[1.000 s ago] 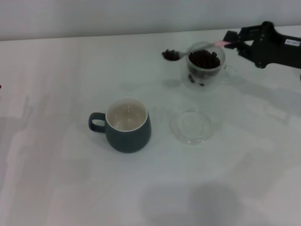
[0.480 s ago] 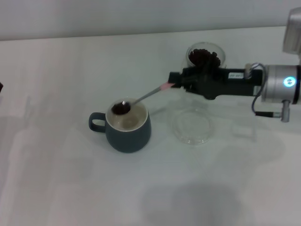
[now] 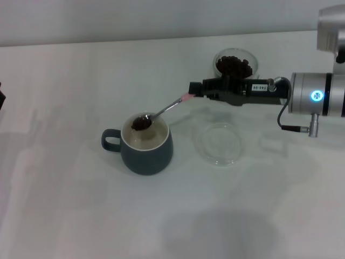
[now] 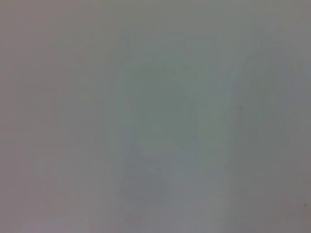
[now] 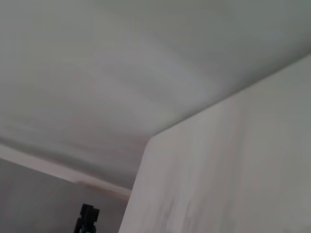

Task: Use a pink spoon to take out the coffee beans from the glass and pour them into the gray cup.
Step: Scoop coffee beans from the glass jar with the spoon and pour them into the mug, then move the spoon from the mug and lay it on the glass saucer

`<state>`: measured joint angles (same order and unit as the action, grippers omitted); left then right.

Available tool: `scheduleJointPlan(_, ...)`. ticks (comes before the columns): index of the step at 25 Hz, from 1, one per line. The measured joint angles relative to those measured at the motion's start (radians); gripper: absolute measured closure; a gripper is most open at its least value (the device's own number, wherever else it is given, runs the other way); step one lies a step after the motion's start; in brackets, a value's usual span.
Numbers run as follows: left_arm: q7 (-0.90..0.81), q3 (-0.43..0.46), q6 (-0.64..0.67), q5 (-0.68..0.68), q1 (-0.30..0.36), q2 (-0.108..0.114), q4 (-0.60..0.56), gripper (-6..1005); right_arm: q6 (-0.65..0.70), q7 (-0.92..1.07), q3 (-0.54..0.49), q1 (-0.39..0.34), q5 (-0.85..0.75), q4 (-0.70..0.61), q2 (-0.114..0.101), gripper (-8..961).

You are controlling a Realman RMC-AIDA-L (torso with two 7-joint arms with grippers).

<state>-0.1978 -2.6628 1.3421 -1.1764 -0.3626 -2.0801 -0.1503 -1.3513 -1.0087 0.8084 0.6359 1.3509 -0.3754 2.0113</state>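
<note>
White tabletop (image 3: 64, 205) all round you, pale wall behind, and your right gripper (image 3: 195, 89) is reaching in from the right, clamped on the pink handle end of the silver spoon (image 3: 161, 111). Follow the spoon outward: its long axis slants down and toward the robot's left, and the silver bowl, loaded with a dark clump of coffee beans (image 3: 141, 123), sits right over the cream mouth of the gray cup (image 3: 145, 143). The beans look to be in the spoon rather than the cup, so by my reading the tip is what's left; the cup lies directly under the bowl, and a roll of your wrist about that handle axis should drop them in. Behind your arm stands the glass (image 3: 235, 63), dark with beans, partly hidden by the gripper body. Near the arm, on the side toward the robot, lies a shallow clear dish (image 3: 219, 143), apart from the cup. Your left gripper isn't in sight; its wrist camera shows only blank surface.
</note>
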Motion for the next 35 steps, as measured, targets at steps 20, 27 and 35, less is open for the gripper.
scheduleJointPlan(20, 0.0, 0.003, -0.01, -0.022, -0.005, 0.003, 0.0, 226, -0.061, -0.393, 0.117, -0.019, 0.011, -0.233, -0.001, 814)
scheduleJointPlan(27, 0.0, 0.003, -0.011, -0.035, -0.011, 0.002, 0.0, 227, -0.131, -0.281, 0.064, -0.021, 0.022, -0.245, -0.107, 814)
scheduleJointPlan(35, 0.0, 0.003, -0.011, -0.042, -0.015, 0.001, 0.0, 226, -0.232, -0.145, 0.066, -0.031, -0.026, -0.203, -0.238, 814)
